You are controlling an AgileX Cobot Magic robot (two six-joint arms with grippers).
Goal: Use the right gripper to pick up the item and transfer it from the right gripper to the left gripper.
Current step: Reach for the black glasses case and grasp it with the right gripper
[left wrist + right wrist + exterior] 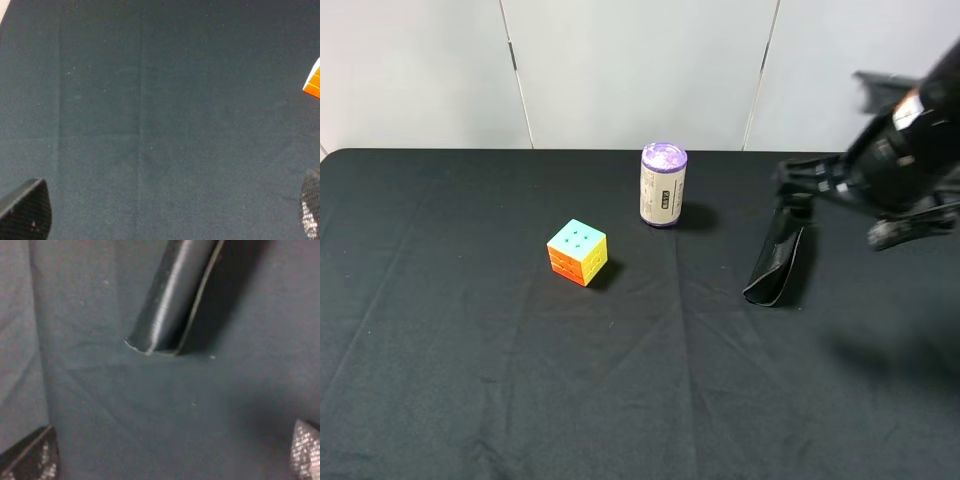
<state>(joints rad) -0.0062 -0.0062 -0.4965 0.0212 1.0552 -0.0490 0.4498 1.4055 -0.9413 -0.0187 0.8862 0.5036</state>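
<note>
Right arm is reaching in from the right edge of the exterior view, raised over the worktop and angling down toward the middle; it is showing blurred. Right end effector is hovering over the far end of the item; from this view I cannot tell whether it is touching. In the right wrist view the right end effector is standing spread wide, its two fingertips showing at the frame corners and gripping nothing, with the item lying ahead of them on the cloth. The item is lying on the right part of the worktop, right of the purple-lidded cylinder and well apart from the puzzle cube. Left end effector is also spread, empty, looking down at bare cloth with the cube's orange corner showing at the frame edge. The left arm is not showing in the exterior view.
</note>
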